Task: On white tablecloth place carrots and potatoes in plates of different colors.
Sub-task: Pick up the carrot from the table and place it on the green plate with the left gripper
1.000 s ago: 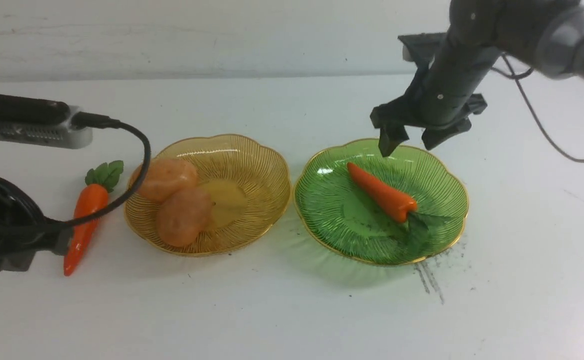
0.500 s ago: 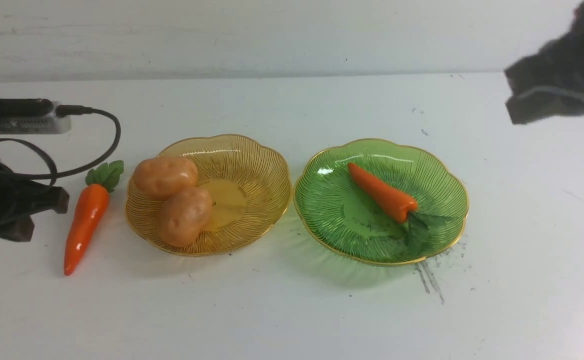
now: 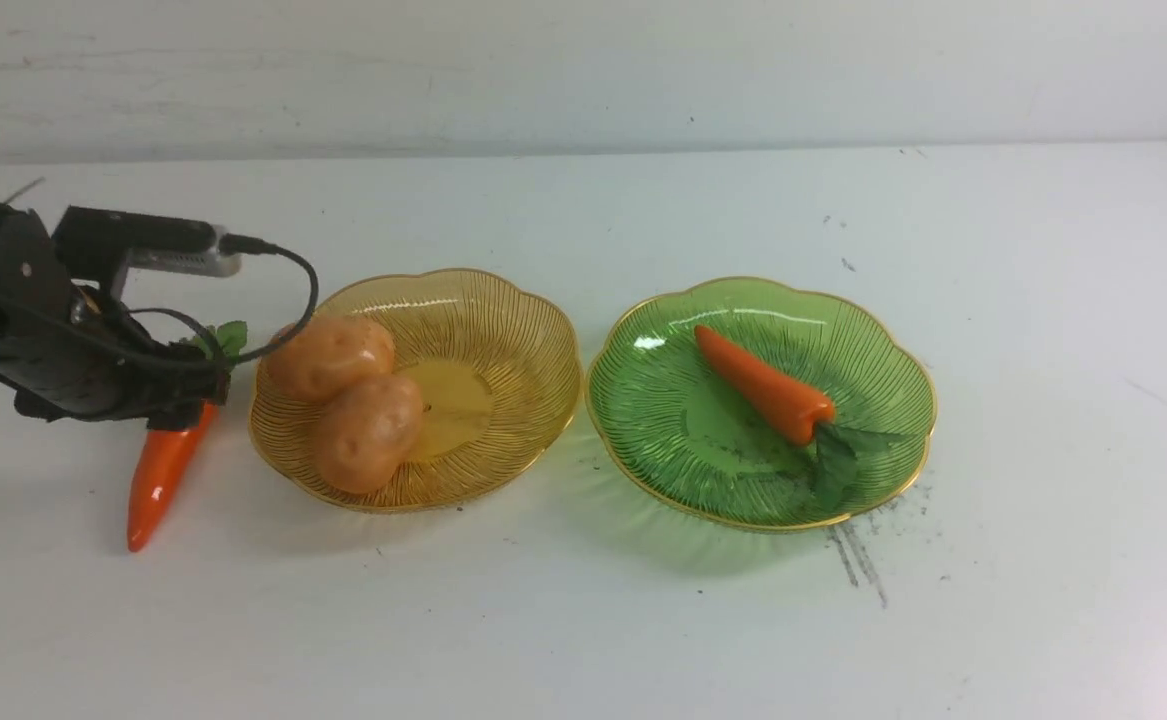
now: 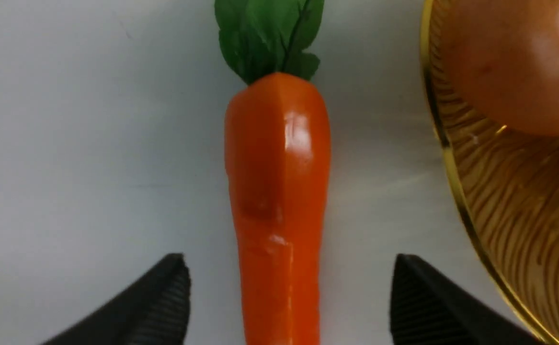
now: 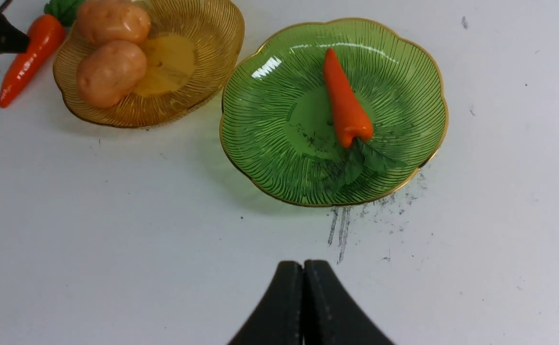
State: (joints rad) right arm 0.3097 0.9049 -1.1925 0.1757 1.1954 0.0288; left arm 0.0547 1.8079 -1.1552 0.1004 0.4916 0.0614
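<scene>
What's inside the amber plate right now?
The amber plate holds the far potato and the near potato, touching, on its left half; its centre is bare. Whatever lies beneath the potatoes is covered.

1. On the white counter (image 3: 583,620), an amber ribbed plastic plate (image 3: 513,330) sits left of a green ribbed plastic plate (image 3: 663,440).
2. Two tan oval plastic potatoes (image 3: 368,432) lie touching in the amber plate.
3. An orange plastic carrot (image 3: 763,388) lies in the green plate.
4. A second such carrot (image 3: 158,480) lies on the counter, just left of the amber plate.
</scene>
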